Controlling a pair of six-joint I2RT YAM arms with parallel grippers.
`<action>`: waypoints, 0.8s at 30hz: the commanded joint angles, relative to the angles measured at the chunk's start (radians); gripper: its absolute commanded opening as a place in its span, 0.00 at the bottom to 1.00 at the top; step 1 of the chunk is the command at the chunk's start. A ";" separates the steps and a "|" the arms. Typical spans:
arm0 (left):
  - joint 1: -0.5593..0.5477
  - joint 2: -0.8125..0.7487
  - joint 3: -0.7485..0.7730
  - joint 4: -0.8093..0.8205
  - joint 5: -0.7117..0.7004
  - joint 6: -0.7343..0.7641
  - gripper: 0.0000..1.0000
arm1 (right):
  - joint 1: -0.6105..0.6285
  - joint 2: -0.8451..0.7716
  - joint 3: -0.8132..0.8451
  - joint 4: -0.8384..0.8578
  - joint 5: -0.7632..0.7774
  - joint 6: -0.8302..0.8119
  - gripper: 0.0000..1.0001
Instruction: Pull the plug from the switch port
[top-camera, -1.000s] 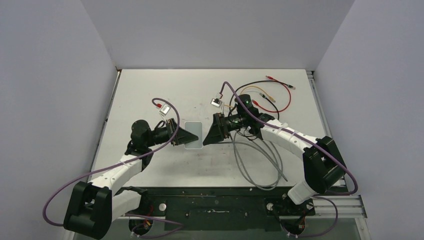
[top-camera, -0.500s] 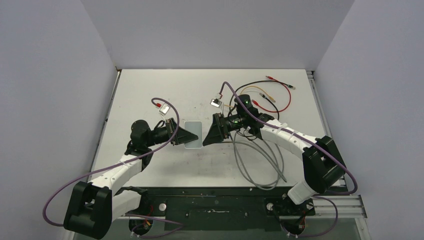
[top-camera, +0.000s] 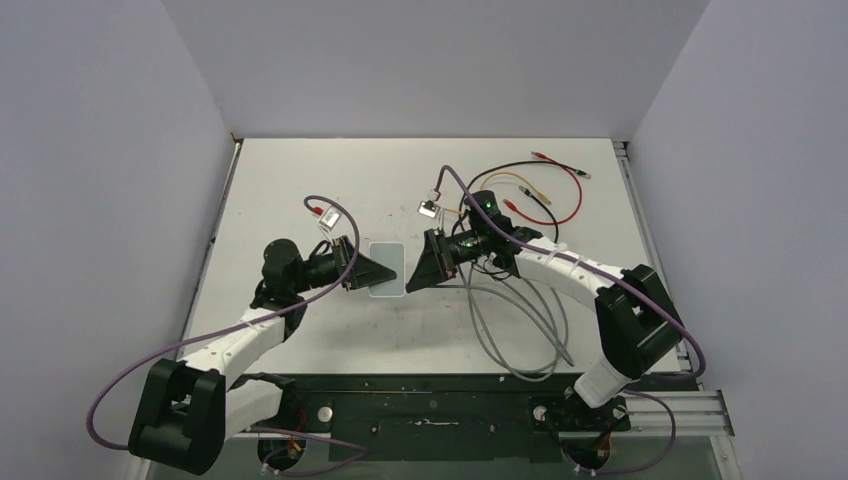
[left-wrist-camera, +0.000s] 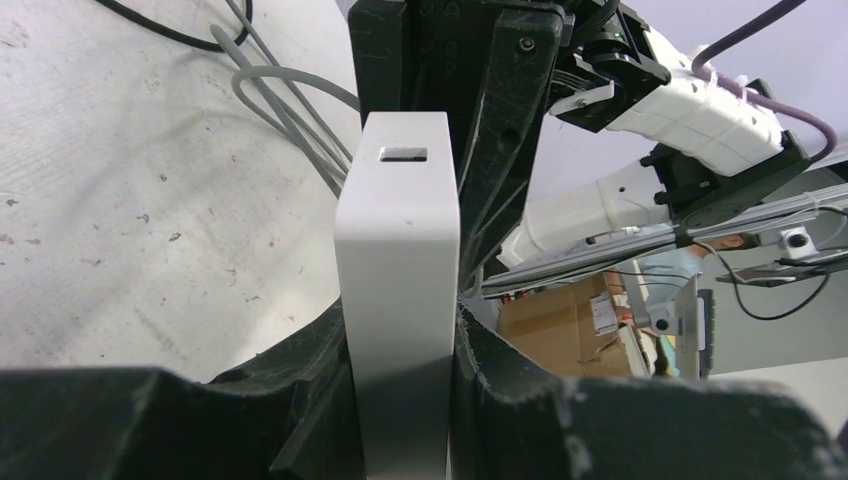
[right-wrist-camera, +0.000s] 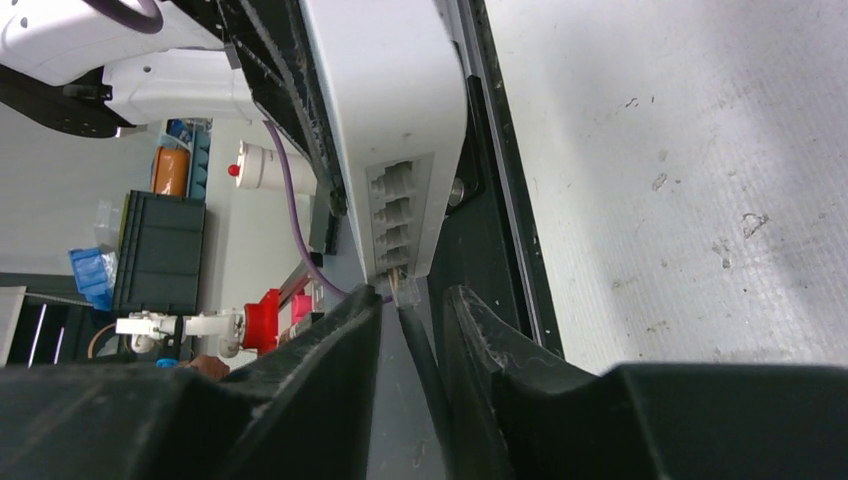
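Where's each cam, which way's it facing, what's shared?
Top external: above and behind the bases, looking down at the table; both arms show, left claw and right claw at the switch.
Left wrist: on the left arm, facing the right arm; own fingers clamp the switch.
Right wrist: on the right arm, facing the left arm; own fingers flank the cable behind the plug.
All three share the switch.
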 joint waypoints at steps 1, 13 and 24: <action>0.004 0.001 0.033 0.068 0.007 -0.012 0.00 | 0.008 0.010 0.046 0.050 -0.024 -0.011 0.25; 0.004 -0.004 0.032 0.041 0.006 -0.002 0.00 | 0.011 0.025 0.073 -0.028 0.008 -0.049 0.05; 0.026 -0.043 0.024 -0.053 -0.021 0.053 0.00 | 0.005 0.010 0.072 -0.083 0.047 -0.088 0.05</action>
